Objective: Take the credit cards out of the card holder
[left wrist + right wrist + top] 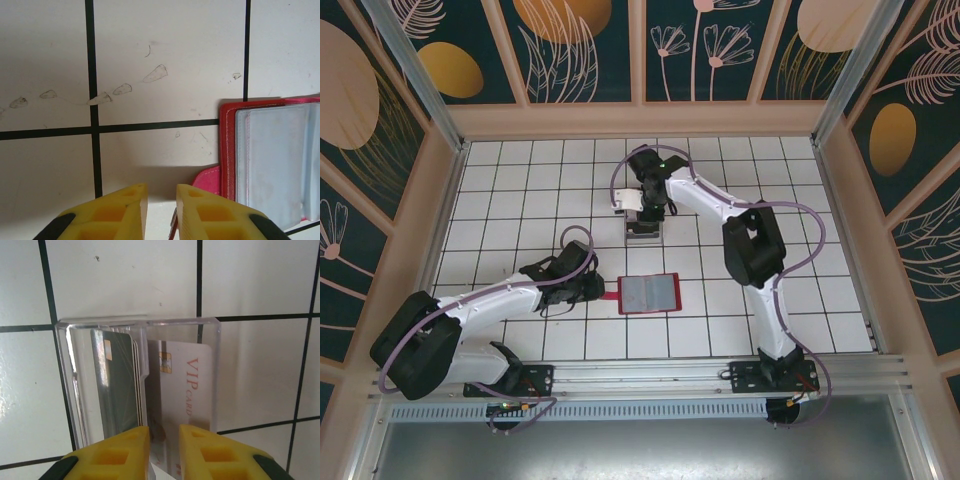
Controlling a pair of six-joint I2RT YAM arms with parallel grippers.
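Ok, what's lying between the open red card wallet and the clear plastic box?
Nothing: the top view shows bare white tiled tabletop between the flat red wallet and the clear plastic box.

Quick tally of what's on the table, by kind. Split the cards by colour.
Red card holder: 1
Clear plastic box: 1
Dark card: 1 face showing, with more edges stacked behind it that I can't count
White VIP card: 1
Total: 4 countable
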